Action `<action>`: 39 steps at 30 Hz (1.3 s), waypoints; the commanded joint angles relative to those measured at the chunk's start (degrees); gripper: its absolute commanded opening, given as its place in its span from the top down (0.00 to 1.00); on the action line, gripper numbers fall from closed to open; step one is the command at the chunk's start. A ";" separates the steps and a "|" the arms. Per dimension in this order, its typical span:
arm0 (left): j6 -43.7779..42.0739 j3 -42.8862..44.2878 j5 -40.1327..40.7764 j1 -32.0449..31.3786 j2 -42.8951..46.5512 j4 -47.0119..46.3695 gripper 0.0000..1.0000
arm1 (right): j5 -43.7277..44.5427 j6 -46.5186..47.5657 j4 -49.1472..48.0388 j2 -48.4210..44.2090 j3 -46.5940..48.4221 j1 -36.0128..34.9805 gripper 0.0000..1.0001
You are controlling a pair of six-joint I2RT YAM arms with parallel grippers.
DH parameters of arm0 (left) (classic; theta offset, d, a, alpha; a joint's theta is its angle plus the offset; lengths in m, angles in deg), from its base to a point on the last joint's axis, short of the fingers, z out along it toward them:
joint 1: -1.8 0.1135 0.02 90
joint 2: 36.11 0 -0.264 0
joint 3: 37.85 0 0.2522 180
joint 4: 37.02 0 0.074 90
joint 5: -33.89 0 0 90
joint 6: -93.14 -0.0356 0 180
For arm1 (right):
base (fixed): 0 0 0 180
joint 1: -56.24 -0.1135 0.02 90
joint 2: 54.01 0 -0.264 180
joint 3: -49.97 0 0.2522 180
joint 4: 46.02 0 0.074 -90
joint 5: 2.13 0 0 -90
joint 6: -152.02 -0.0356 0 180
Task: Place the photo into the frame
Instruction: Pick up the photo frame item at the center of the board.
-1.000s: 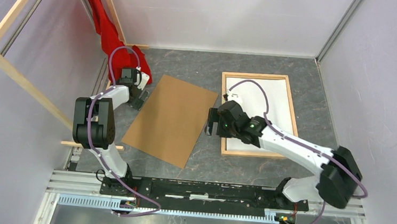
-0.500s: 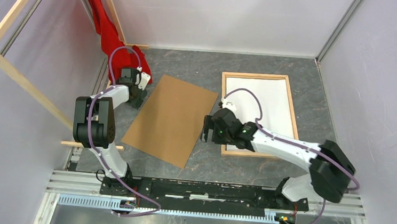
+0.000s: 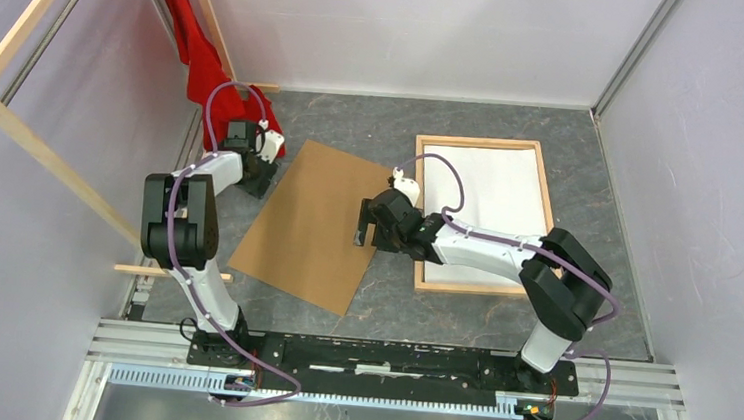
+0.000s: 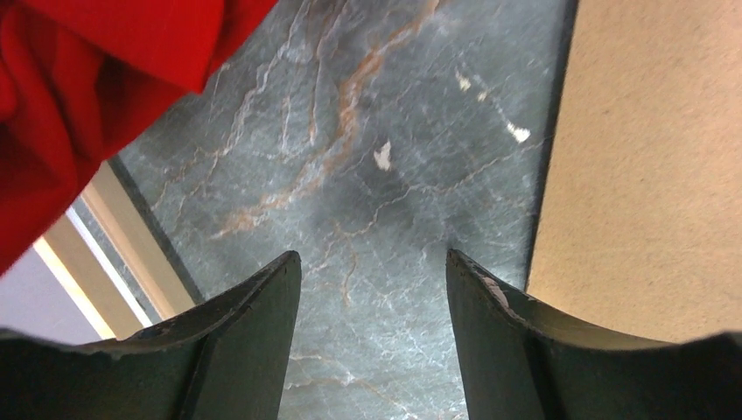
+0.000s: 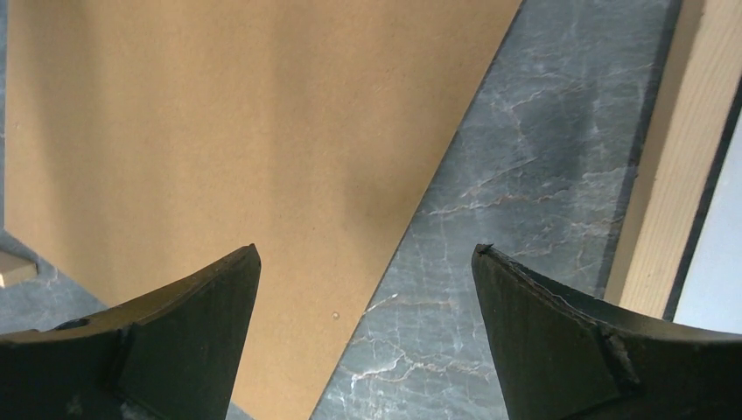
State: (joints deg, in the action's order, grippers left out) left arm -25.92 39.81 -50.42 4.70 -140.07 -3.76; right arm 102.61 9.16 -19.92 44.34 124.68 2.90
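Observation:
The light-wood frame (image 3: pixel 545 181) lies flat at the right of the table. The photo (image 3: pixel 495 195) lies inside it with its plain white back up. In the right wrist view the frame's left rail (image 5: pixel 669 166) and a sliver of the white photo (image 5: pixel 722 254) show at the right edge. My right gripper (image 3: pixel 364 227) is open and empty, over the right edge of the brown hardboard panel (image 3: pixel 322 224), just left of the frame. My left gripper (image 3: pixel 262 176) is open and empty, over bare table by the panel's upper left edge.
The hardboard panel (image 5: pixel 219 131) lies tilted in the middle of the table, also at the right of the left wrist view (image 4: pixel 647 166). A red cloth (image 3: pixel 213 77) hangs at the back left, close to the left gripper (image 4: pixel 374 267). Long wooden rails (image 3: pixel 42 149) stand along the left.
My right gripper has moved left, off the frame's left rail to over the hardboard panel's right edge. My left gripper has shifted slightly toward the back.

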 commanded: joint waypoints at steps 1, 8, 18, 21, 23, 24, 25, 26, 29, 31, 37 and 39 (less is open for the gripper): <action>2.07 2.80 -5.43 -0.19 -3.78 4.90 0.31 | 3.83 -1.73 -3.88 0.59 -0.53 1.45 0.02; 2.99 1.47 -5.97 -2.22 -4.89 5.33 0.32 | 3.60 -3.34 -5.70 2.73 -1.67 3.57 0.02; 3.48 -2.05 -5.87 -7.25 -3.55 5.37 0.33 | 1.53 -6.13 -7.25 7.90 -0.94 4.25 0.02; 3.40 -2.86 -5.86 -7.98 -3.47 5.37 0.33 | -0.15 -7.56 -8.06 9.42 -0.48 4.30 0.02; 3.39 -3.11 -5.86 -8.15 -3.77 5.39 0.33 | -1.53 -8.41 -8.92 10.02 -0.08 4.34 0.02; 3.32 -3.23 -5.87 -8.27 -3.85 5.37 0.33 | -2.34 -8.78 -9.55 10.24 0.04 4.43 0.02; 3.19 -3.37 -5.87 -8.26 -4.01 5.32 0.34 | -3.28 -9.06 -10.27 10.15 0.29 4.62 0.02; 3.09 -3.42 -5.87 -8.35 -4.22 5.33 0.34 | -4.28 -9.27 -10.99 10.04 0.48 4.79 0.02; 2.89 -3.50 -5.87 -8.43 -4.48 5.33 0.35 | -8.37 -10.01 -15.63 7.74 0.29 5.19 0.02; 2.79 -3.52 -5.87 -8.54 -4.41 5.39 0.35 | -10.80 -10.65 -19.22 5.71 -0.16 5.27 0.02; 2.48 -3.08 -5.89 -8.97 -4.44 6.51 0.36 | -18.06 -13.16 -29.85 0.67 -0.69 5.01 0.02; 2.27 -3.08 -5.87 -8.97 -4.42 6.55 0.37 | -19.04 -13.86 -32.20 -0.72 -0.76 4.74 0.02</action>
State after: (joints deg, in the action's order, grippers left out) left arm -25.88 39.89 -49.96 -2.32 -141.01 -5.33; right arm 92.91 0.06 -33.54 49.21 122.23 9.39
